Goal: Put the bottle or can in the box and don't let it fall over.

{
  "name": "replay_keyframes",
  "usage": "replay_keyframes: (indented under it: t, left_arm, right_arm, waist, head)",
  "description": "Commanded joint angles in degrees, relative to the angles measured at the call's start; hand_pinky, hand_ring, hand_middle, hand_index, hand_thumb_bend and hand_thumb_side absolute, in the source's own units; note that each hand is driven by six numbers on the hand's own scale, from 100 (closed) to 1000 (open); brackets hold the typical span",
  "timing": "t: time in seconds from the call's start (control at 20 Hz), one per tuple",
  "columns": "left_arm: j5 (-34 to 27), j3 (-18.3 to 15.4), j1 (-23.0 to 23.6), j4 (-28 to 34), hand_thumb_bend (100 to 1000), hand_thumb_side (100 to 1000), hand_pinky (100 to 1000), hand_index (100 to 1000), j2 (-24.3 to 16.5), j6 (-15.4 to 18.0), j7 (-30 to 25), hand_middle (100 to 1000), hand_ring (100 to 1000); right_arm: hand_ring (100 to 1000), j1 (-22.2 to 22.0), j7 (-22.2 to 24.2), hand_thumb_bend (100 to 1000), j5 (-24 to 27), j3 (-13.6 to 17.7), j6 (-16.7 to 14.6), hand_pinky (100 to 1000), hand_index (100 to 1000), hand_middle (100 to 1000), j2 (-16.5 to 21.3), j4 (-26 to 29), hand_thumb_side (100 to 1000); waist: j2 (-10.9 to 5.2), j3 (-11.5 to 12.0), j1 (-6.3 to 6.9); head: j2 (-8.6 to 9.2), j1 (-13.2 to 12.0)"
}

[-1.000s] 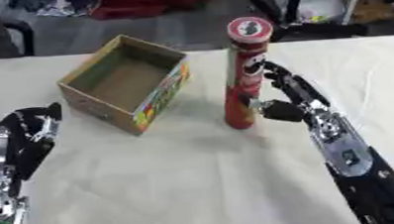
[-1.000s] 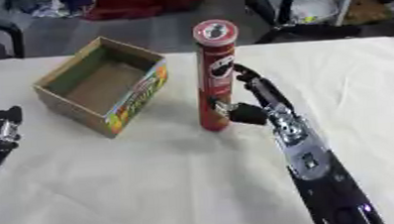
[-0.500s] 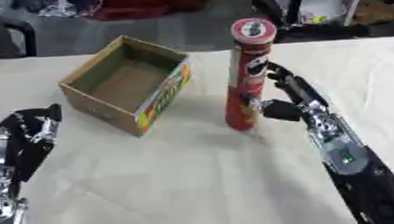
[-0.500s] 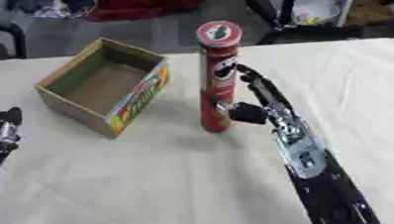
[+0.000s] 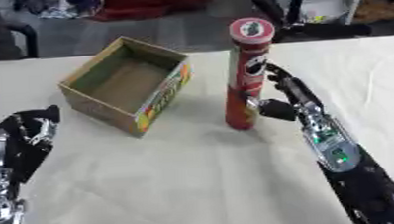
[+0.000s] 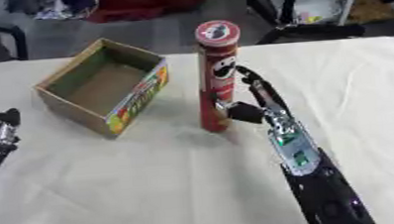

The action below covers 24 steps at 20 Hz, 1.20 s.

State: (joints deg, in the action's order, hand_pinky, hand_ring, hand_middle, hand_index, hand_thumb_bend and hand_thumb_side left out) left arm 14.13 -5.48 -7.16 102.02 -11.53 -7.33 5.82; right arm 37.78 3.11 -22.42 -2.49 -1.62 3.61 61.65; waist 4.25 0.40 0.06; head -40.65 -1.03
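Note:
A tall red crisp can [image 5: 245, 81] with a red lid stands upright on the cream table [image 5: 180, 184]. My right hand [image 5: 292, 99] is against its right side. The fingers run up behind the can and the thumb [image 5: 273, 110] presses its lower front, so the hand is curled round it. An open cardboard box [image 5: 161, 94] with a colourful printed side sits to the can's left, a short gap away, with nothing showing inside. My left hand [image 5: 25, 139] hovers at the lower left, fingers up and relaxed, holding nothing.
The table's far edge runs just behind the box and can. Beyond it are a dark chair [image 5: 8, 37], red cloth [image 5: 154, 0] and black equipment [image 5: 316, 26]. Bare cloth-covered table lies in front of the box and can.

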Motion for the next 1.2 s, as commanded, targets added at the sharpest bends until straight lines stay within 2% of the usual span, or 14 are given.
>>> replay_keyframes:
  t: [0.05,1.2]
  left_arm:
    - [0.3,0.1,-0.7,0.5,395,619,476,662,-0.6,0.1,-0.2,441,480]
    - [0.4,0.2,-0.9,0.3,392,621,479,663,-0.4,0.2,-0.5,442,481]
  right_arm:
    - [998,1.4,0.0,461,-0.1,0.4,-0.2,995,1000,1000,0.0,0.0,398]
    - [1000,3.1,0.0,447,1.6,1.2,-0.8,996,1000,1000,-1.1,-1.6,397]
  waist:
    - [-0.37,0.1,0.88]
    - [0.03,1.0,0.91]
  head:
    - [0.78,0.2]
    - [1.17,0.8]
